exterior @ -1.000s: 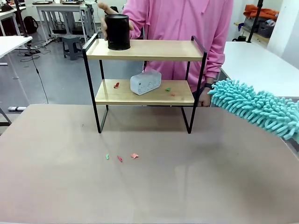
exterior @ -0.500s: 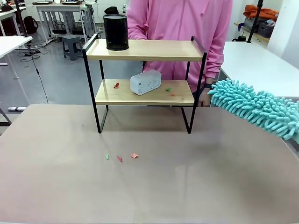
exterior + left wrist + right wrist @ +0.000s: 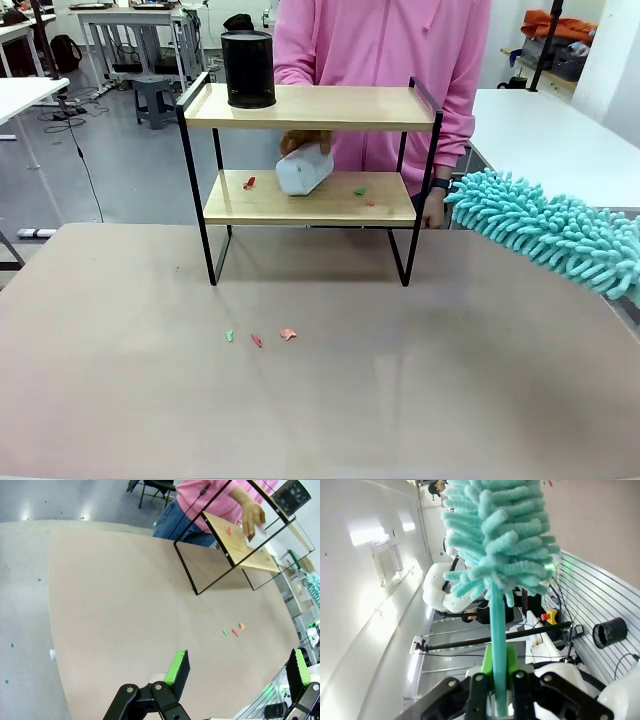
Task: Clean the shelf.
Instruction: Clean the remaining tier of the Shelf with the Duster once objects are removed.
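Note:
The shelf (image 3: 310,107) stands at the table's far side, two wooden boards on a black frame. A black cylinder (image 3: 248,68) sits on its top board. On the lower board a person's hand (image 3: 300,143) grips a white box (image 3: 305,169), tilted, among small red (image 3: 249,182) and green (image 3: 359,191) scraps. A fluffy teal duster (image 3: 545,230) reaches in from the right, its tip just right of the shelf. My right gripper (image 3: 497,676) is shut on the duster's handle (image 3: 495,645). My left gripper (image 3: 238,667) is open and holds nothing, over the table, well away from the shelf (image 3: 240,545).
Three small scraps (image 3: 257,338) lie on the brown table (image 3: 400,400) in front of the shelf. The person in pink (image 3: 380,45) stands right behind the shelf. White tables stand at the far left and right.
The person's hand let go of the black cylinder on the top board, then reached to the lower board and took hold of the white box, tilting it. The duster stayed still.

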Robot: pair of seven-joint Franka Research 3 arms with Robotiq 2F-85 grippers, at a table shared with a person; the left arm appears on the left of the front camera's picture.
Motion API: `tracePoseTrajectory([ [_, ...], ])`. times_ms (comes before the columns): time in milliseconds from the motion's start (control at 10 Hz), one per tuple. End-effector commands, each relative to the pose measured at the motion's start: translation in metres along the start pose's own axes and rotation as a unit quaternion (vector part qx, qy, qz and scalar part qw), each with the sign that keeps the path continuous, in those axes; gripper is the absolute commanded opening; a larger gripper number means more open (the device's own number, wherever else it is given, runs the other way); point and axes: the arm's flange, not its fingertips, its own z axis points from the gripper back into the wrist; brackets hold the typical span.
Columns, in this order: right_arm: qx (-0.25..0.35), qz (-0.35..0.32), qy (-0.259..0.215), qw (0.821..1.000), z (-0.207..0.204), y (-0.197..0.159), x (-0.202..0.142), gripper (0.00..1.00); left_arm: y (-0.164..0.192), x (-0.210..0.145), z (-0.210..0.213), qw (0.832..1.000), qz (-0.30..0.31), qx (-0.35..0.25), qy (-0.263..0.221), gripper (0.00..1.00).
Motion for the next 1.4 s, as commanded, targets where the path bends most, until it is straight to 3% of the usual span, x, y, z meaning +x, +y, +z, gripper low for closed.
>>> tracePoseTrajectory([
  [0, 0.011, 0.013, -0.003, 1.0, 0.0, 0.002, -0.001, 0.0, 0.0, 0.0, -0.002, 1.0, -0.008, -0.008, -0.01, 1.0],
  [300, 0.011, 0.013, -0.003, 1.0, 0.0, 0.002, -0.001, 0.0, 0.0, 0.0, -0.002, 1.0, -0.008, -0.008, -0.01, 1.0],
  [400, 0.0, 0.0, 0.0, 1.0, 0.0, 0.0, 0.0, 0.12, 0.0, 0.0, -0.002, 1.0, -0.008, -0.008, -0.01, 1.0],
  [500, -0.008, 0.0, -0.001, 1.0, -0.011, 0.013, -0.005, 0.12, 0.0, 0.0, -0.002, 1.0, -0.008, -0.008, -0.01, 1.0],
  [700, -0.075, 0.014, -0.021, 0.997, -0.055, 0.062, -0.007, 0.12, 0.0, 0.0, -0.002, 1.0, -0.008, -0.008, -0.01, 1.0],
  [800, -0.119, 0.032, -0.001, 0.992, -0.089, 0.083, -0.006, 0.12, 0.0, 0.0, -0.002, 1.0, -0.008, -0.008, -0.01, 1.0],
  [1000, -0.208, 0.048, -0.019, 0.977, -0.152, 0.105, 0.007, 0.12, 0.0, 0.0, -0.002, 1.0, -0.008, -0.008, -0.01, 1.0],
  [1200, -0.247, 0.059, -0.012, 0.967, -0.198, 0.112, 0.03, 0.12, 0.0, 0.0, -0.002, 1.0, -0.008, -0.008, -0.01, 1.0],
  [1300, -0.259, 0.057, -0.019, 0.964, -0.212, 0.109, 0.041, 0.0, 0.0, 0.0, -0.002, 1.0, -0.008, -0.008, -0.01, 1.0],
])
